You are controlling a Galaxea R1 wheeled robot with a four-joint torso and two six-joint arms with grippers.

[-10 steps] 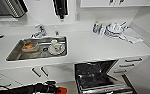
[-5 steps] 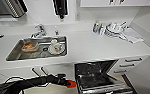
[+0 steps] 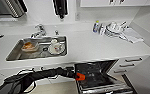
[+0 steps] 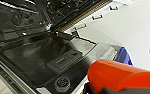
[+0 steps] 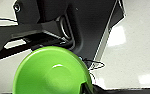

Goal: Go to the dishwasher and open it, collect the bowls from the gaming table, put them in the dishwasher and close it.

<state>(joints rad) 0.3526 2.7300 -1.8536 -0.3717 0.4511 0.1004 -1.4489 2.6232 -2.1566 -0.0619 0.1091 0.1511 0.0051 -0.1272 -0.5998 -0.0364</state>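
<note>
The dishwasher [image 3: 98, 75] stands open under the white counter, its door [image 4: 41, 57] folded down and the dark inside showing. My left gripper [image 3: 77, 75] is shut on a red bowl [image 3: 80, 76] at the dishwasher's left edge. That red bowl [image 4: 121, 75] looms over the door in the left wrist view. A lime green bowl [image 5: 51, 72] sits in my right gripper [image 5: 87, 87], which is shut on its rim, over a pale floor. The gaming table is out of view.
A steel sink [image 3: 16, 53] with a tap holds a bowl of food and a cup on a plate. Stacked dishes [image 3: 113, 28] and a cloth lie at the counter's back right. Drawers with bar handles [image 3: 131, 62] flank the dishwasher on its right.
My left arm has swung to the right with the red bowl, from below the sink to the open dishwasher's left edge. The counter and sink stay as they were.
</note>
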